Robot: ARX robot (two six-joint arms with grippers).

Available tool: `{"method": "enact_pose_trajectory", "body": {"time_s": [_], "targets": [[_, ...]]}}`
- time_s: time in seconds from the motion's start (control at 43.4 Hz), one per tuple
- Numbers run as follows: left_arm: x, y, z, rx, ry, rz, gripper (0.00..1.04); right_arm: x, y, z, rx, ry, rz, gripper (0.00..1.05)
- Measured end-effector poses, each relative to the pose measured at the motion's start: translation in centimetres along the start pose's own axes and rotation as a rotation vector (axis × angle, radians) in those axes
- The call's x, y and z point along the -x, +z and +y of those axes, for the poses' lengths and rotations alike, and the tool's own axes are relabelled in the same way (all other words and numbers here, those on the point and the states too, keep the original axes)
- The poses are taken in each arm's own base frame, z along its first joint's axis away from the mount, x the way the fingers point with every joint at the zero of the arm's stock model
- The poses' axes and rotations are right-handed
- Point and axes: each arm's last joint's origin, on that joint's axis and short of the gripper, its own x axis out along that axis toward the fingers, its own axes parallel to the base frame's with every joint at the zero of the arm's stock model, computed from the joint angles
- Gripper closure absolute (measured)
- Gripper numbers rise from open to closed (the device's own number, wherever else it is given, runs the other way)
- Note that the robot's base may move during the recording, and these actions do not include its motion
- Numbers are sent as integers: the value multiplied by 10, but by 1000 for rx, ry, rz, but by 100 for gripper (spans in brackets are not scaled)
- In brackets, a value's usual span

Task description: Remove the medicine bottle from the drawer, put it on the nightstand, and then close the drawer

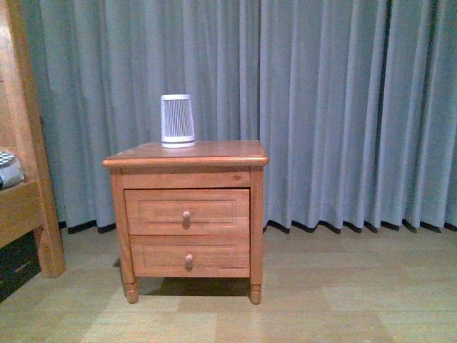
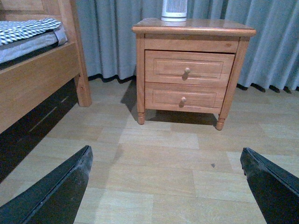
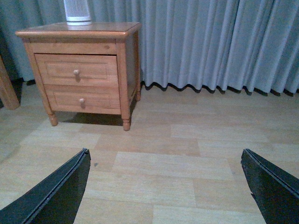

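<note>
Nightstand (image 1: 228,151): two shut drawers (image 1: 187,212), one ribbed appliance (image 1: 177,121) atop; left fingers (image 2: 58,191) wide, right fingers (image 3: 58,189) wide.

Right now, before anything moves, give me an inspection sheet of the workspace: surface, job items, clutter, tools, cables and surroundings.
Surface: nightstand top, holding one appliance.
Job's things: upper drawer shut, lower one shut too; medicine bottle not seen.
Clutter: ribbed white appliance, upright on the nightstand.
Grippers: left tool and right tool both open, empty, over the floor, well short of the nightstand.
Cables: nothing seen.
Surroundings: bed frame to the left, grey curtain behind, wood floor.
</note>
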Motion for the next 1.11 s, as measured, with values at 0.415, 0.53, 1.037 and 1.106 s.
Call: {"method": "enact_pose_trajectory", "body": {"time_s": [0.415,0.53,1.037,1.106], "targets": [[0,0,0,0,0,0,7,0,0,0,0,0,0,7],[0,0,0,0,0,0,7,0,0,0,0,0,0,7],[0,0,0,0,0,0,7,0,0,0,0,0,0,7],[0,0,0,0,0,0,7,0,0,0,0,0,0,7]]}}
